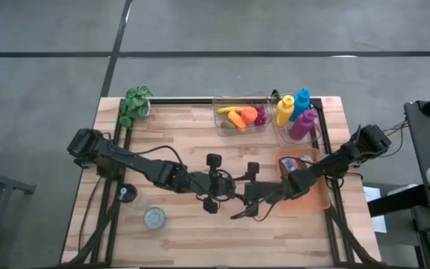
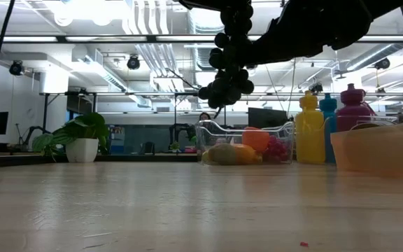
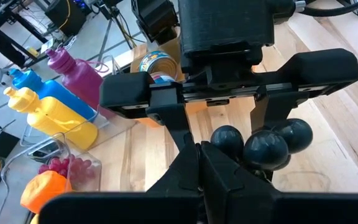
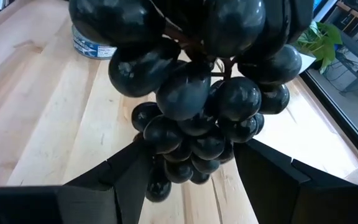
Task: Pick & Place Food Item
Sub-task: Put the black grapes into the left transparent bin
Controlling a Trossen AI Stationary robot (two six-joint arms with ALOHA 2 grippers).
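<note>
The bunch of black grapes [image 2: 228, 66] hangs in the air above the middle of the table [image 1: 178, 239], between the parted jaws of the right gripper [image 1: 246, 212]. The left gripper [image 1: 213, 203], jaws clenched, holds it by the stem.

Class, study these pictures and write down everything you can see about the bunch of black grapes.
The bunch of black grapes is a cluster of glossy, round, near-black balls that look like plastic, on a thin dark stem. It hangs in the air above the wooden table, narrowing downward, touching no surface. The right gripper is at it, dark fingers either side. The left gripper, shut, holds it by the stem mid-table.
</note>
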